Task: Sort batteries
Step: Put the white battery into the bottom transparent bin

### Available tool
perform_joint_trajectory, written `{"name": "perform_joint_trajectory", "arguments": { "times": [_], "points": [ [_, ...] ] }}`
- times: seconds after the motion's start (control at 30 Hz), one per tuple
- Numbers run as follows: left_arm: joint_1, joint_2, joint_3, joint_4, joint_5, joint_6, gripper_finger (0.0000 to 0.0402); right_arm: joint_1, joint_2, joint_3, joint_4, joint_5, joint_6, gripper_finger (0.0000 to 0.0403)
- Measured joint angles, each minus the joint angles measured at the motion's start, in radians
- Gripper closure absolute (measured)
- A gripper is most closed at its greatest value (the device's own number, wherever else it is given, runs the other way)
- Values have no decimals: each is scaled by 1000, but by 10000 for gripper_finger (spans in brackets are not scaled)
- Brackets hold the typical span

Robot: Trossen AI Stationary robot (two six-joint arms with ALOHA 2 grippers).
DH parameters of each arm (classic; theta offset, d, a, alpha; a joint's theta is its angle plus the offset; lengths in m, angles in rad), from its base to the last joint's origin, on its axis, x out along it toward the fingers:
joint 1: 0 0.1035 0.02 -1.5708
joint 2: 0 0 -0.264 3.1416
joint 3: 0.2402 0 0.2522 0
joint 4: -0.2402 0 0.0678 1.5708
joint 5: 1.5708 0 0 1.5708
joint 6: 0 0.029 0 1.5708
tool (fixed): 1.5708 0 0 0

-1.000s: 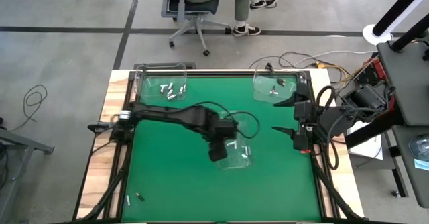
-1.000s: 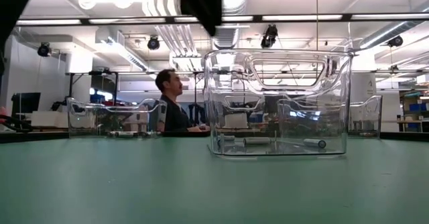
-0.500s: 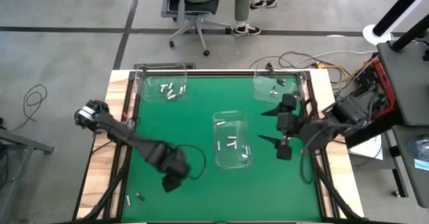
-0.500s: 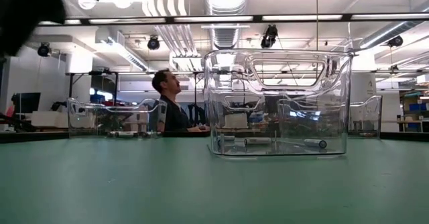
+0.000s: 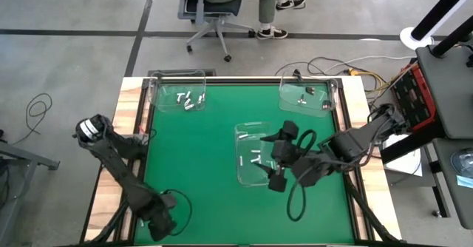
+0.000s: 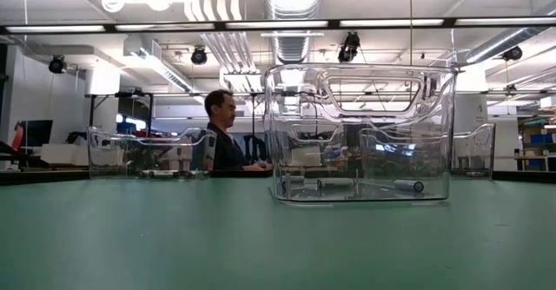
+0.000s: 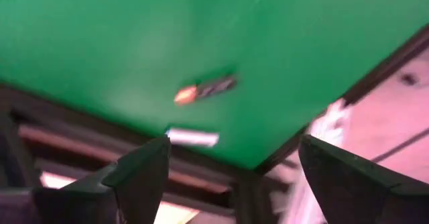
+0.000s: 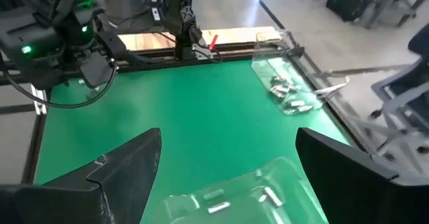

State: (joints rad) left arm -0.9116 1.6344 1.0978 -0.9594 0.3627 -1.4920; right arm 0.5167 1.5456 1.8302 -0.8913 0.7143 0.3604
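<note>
Two loose batteries lie on the green mat by the table's near left corner: a dark one with an orange end [image 7: 204, 90] and a white one [image 7: 192, 137]. My left gripper [image 7: 231, 150] hovers open above them, also in the high view [image 5: 159, 221]. More batteries [image 5: 253, 157] lie on the floor of the clear middle bin [image 5: 255, 154]. My right gripper [image 5: 270, 160] hangs open over that bin's right side [image 8: 228, 140] and touches nothing. In the low view the middle bin [image 6: 360, 134] shows, but neither gripper.
A clear bin [image 5: 177, 92] with several batteries stands at the far left, another [image 5: 303, 95] at the far right. A dark frame [image 5: 140, 166] runs along the table's edges. A person sits on a chair [image 5: 211, 10] beyond the far edge.
My left gripper has swung from above the middle bin toward the table's near left corner, down over the two loose batteries. My right gripper has moved from the right edge toward the left, out over the middle bin. The bins have stayed put.
</note>
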Motion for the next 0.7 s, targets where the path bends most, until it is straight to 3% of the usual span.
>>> {"name": "perform_joint_trajectory", "arguments": {
  "times": [0.2,0.53,0.7],
  "points": [
    [-83,0,-54,2,50,-11,93,0,64,15,16,-7,78,72],
    [-83,0,-170,182,124,28,94,2,134,48,15,-7,101,65],
    [-83,0,-207,188,127,60,94,2,127,48,14,-7,101,68]
  ]
}}
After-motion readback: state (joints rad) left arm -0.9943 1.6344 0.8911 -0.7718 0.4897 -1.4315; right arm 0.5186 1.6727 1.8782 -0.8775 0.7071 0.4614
